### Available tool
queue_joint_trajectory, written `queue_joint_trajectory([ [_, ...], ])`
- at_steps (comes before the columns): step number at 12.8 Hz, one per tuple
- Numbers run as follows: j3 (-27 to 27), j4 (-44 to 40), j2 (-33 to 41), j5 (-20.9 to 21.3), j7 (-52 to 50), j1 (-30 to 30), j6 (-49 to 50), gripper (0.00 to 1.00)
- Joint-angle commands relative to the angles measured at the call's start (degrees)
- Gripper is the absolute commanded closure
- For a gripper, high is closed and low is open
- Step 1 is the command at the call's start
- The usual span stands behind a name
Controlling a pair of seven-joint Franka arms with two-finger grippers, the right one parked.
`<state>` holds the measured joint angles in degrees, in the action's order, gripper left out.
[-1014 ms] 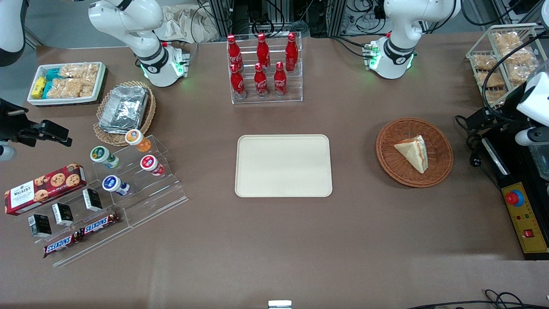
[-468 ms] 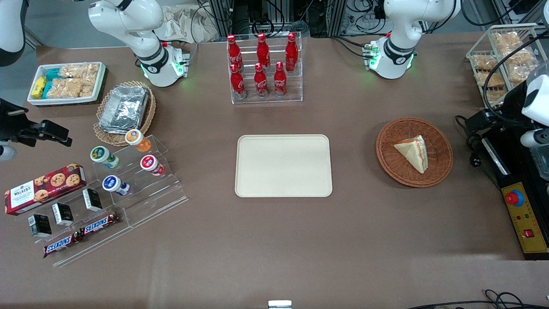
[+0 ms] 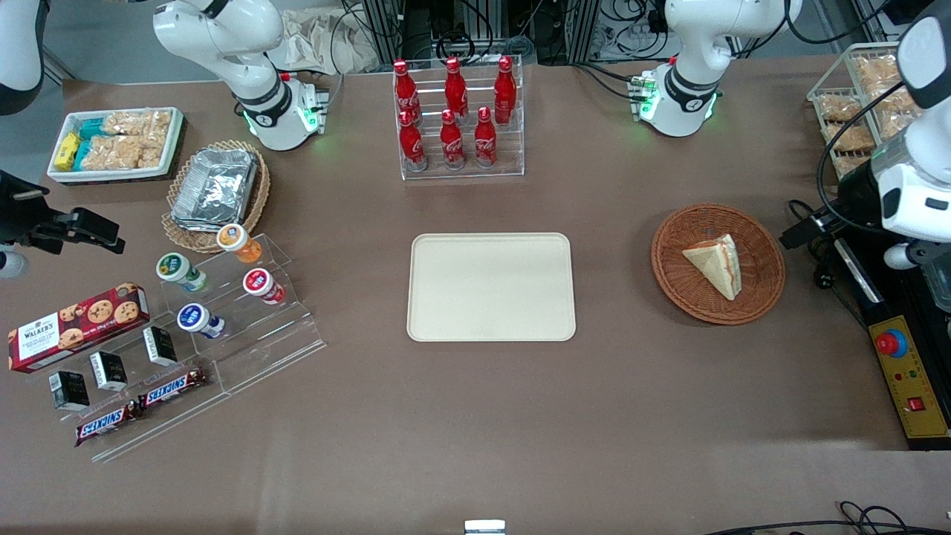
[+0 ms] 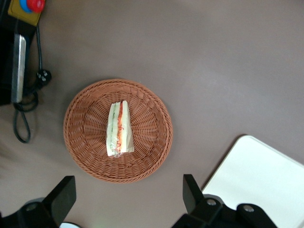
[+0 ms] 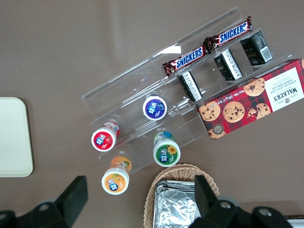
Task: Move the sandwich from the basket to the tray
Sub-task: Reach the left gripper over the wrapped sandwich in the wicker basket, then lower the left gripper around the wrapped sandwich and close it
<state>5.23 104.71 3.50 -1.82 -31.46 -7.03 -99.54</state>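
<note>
The sandwich (image 3: pixel 715 264) (image 4: pixel 118 129), a pale bread wedge with a red and green filling stripe, lies in the middle of the round reddish-brown basket (image 3: pixel 669 275) (image 4: pixel 80 152). The cream tray (image 3: pixel 490 286) (image 4: pixel 261 180) lies flat at the table's centre, beside the basket, with nothing on it. My left gripper (image 4: pixel 128 197) hangs high above the table, open, with nothing between its black fingers (image 4: pixel 192 192). Bare tabletop next to the basket's rim shows between them. In the front view the arm's white hand (image 3: pixel 912 204) sits over the working arm's end of the table, beside the basket.
A yellow control box with a red button (image 3: pixel 908 379) (image 4: pixel 26 5) and black cables (image 4: pixel 23 118) lie beside the basket. A rack of red bottles (image 3: pixel 458 119) stands farther from the camera than the tray. Snack stands (image 3: pixel 208 327), a foil-filled basket (image 3: pixel 215 189) and a white bin (image 3: pixel 115 145) fill the parked arm's end.
The left arm has swung in over the table's end, and its hand now sits lower and closer to the basket. Sandwich, basket and tray have not moved.
</note>
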Motion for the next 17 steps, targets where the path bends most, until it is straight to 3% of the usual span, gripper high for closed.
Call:
queue_joint_trajectory([
  [1,-0.3,13.2,6.7,0.1,-4.2,0.4,-7.6,0.0],
  [4,-0.2,22.3,8.2,0.1,-7.4,0.4,-15.0,0.0],
  [17,-0.1,40.5,3.3,0.3,-8.7,1.1,-39.0,0.0],
])
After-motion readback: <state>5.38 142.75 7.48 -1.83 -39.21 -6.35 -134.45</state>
